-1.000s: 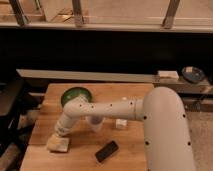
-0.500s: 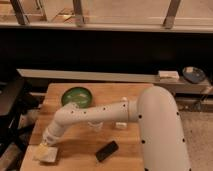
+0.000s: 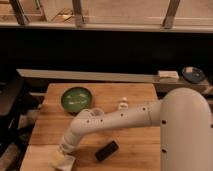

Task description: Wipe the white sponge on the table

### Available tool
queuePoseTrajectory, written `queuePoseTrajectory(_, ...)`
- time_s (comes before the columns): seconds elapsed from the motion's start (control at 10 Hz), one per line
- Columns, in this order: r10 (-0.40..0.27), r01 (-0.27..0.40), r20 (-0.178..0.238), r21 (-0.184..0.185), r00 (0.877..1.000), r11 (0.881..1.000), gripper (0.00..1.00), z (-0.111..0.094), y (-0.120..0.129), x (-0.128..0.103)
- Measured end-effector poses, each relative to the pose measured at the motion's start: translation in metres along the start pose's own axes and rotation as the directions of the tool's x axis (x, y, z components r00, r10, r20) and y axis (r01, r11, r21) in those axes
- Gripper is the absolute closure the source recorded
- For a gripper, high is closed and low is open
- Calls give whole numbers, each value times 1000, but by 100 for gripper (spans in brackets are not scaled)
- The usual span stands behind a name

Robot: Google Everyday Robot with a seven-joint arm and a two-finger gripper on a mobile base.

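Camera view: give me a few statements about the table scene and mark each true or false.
1. The hand is at the table's near left corner, on the white sponge. True.
2. The green bowl sits at the table's right edge. False: it is toward the far left.
3. The black bar lies right of the sponge. True.
4. The white bottle stands inside the bowl. False: it stands on the table, right of the bowl.

Light: we see dim, warm light on the table (image 3: 135, 95).
Top: a brighter band.
Middle: a near-black strip behind the table.
Brightest: the white arm (image 3: 120, 119).
Gripper (image 3: 63, 152): near-left table corner, in dimmer light.
Blur: soft throughout.
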Motion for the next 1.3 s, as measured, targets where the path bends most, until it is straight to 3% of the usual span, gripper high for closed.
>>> queuePoseTrajectory(0.3, 23, -22, -21, 48, 1000, 999, 100, -20, -27, 16)
queuePoseTrajectory(0.7, -13, 11, 38, 62, 999, 998, 100, -32, -77, -5)
queuePoseTrajectory(1.0, -77, 74, 70, 56, 995, 996, 100, -30, -92, -38)
queuePoseTrajectory(1.3, -221, 221, 94, 18, 971, 975, 100, -8, -79, -100)
